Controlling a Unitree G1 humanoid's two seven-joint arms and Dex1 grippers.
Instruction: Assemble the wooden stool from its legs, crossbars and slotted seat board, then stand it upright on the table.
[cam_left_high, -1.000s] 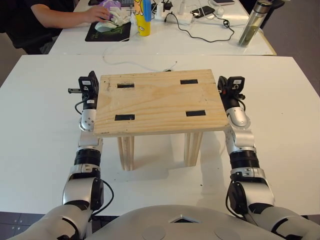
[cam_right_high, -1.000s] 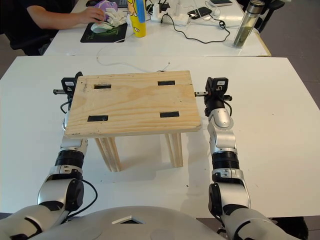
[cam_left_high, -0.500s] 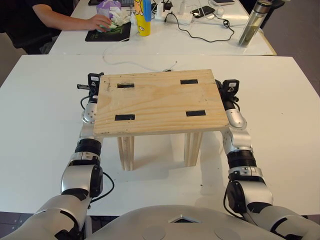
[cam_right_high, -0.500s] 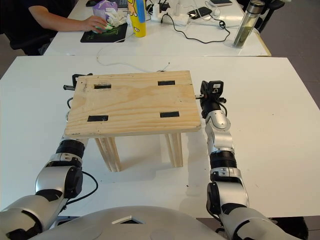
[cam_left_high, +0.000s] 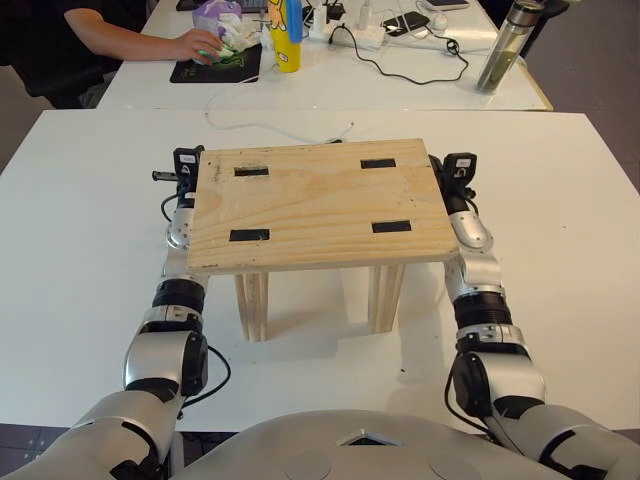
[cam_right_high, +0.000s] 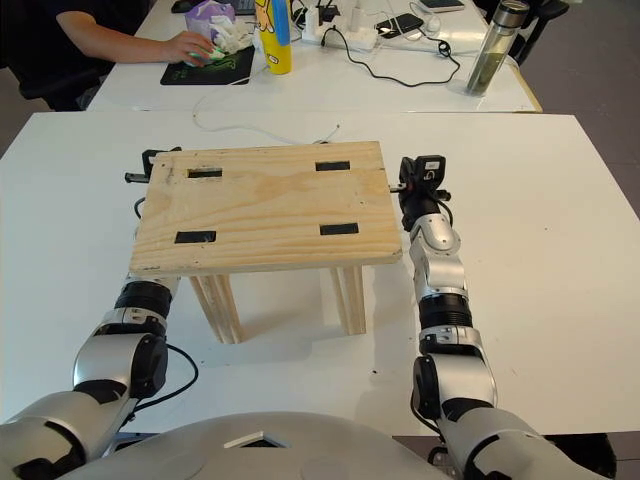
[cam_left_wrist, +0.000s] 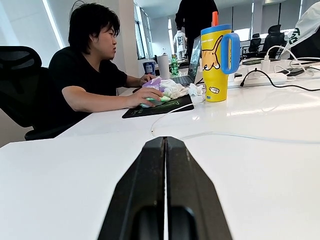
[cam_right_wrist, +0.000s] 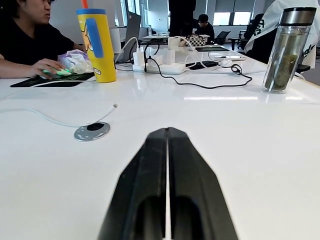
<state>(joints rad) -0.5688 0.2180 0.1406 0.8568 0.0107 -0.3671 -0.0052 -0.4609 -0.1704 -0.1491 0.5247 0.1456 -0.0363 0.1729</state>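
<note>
Bare wood on white: the wooden stool (cam_left_high: 318, 230) on your smooth, faintly glossy surface (cam_left_high: 90, 250).
Your seat board (cam_left_high: 315, 195) and legs (cam_left_high: 252, 305) show pale, unvarnished, matt timber with visible grain. The left tool (cam_left_wrist: 165, 190) and right tool (cam_right_wrist: 167, 185) look like matt black plastic. The yellow tumbler (cam_left_wrist: 216, 62) behind is glossy; the bottle (cam_right_wrist: 284, 50) is clear-walled under a metallic cap.

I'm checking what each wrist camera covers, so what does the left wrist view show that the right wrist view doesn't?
Left wrist view adds: the left gripper, shut and empty, and a black office chair beside the far desk. Right wrist view adds: the right gripper, shut and empty too, a round table grommet and a tall bottle. Shared: the white table, the yellow cup on the far desk, and a loose white cable.
</note>
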